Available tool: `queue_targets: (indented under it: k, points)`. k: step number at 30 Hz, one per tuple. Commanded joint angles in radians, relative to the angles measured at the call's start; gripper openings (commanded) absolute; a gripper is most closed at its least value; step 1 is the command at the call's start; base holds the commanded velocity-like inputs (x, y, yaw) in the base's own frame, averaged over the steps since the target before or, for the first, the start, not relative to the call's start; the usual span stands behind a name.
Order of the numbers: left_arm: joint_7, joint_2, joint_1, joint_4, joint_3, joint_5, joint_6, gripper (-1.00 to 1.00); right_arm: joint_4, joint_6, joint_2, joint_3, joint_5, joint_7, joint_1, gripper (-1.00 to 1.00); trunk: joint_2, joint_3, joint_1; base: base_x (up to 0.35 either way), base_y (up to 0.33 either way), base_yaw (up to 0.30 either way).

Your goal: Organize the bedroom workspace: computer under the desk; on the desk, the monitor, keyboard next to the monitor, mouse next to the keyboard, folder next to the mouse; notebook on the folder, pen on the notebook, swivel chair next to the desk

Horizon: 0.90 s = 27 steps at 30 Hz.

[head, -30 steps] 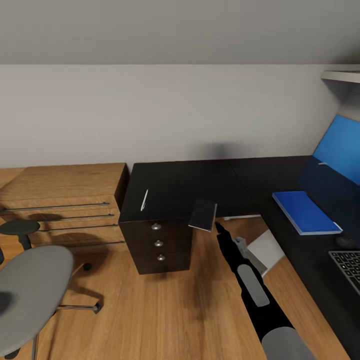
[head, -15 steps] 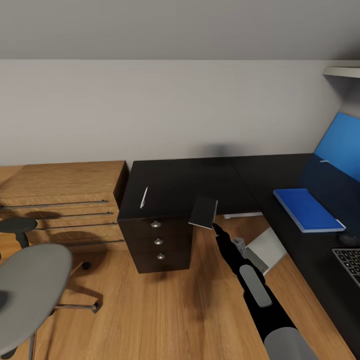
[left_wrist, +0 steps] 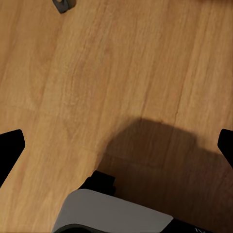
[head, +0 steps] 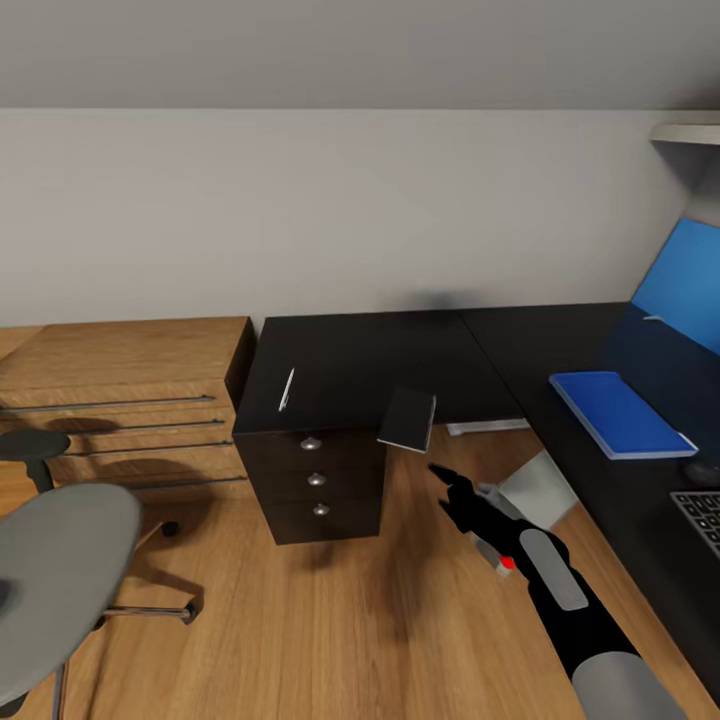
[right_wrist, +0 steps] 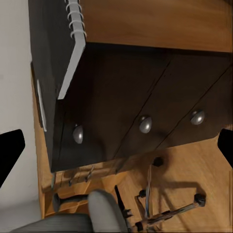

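The black desk carries the pen over its drawer unit. The dark-covered notebook overhangs the desk's front edge. On the right wing lie the blue folder, the mouse and a corner of the keyboard. My right gripper hangs open below and short of the notebook, touching nothing. The right wrist view has the open gripper facing the drawers, with the notebook's spiral edge and the pen. The grey computer stands under the desk behind my arm. The swivel chair is at lower left.
A low light-wood chest of drawers adjoins the desk on the left. A blue panel rises at the right edge. My left gripper is open above the wood floor. Bare floor lies between chair and desk.
My right arm has drawn back and down from the notebook's lower edge, opening a gap. The notebook stays overhanging the desk. The head view shifted slightly.
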Motion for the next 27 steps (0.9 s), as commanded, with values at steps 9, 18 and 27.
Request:
queue_targets:
  k: [9, 18, 27]
  points:
    - [0.005, -0.001, -0.001, 0.001, -0.01, 0.008, -0.007, 1.0, 0.019, 0.018, -0.036, 0.003, 0.002, 0.09, 0.002, 1.0, -0.064, -0.029, 0.035, 0.0, 0.0, 0.0]
    - [0.001, 0.001, -0.001, 0.004, -0.007, 0.003, -0.011, 1.0, 0.016, 0.018, -0.036, 0.009, 0.003, 0.128, 0.002, 1.0, -0.071, -0.032, 0.038, 0.0, 0.0, 0.0]
    - [-0.001, 0.001, -0.001, 0.006, -0.013, 0.003, -0.011, 1.0, 0.02, 0.018, -0.032, 0.01, 0.002, 0.265, 0.002, 1.0, -0.071, -0.032, 0.038, 0.125, 0.0, 0.0]
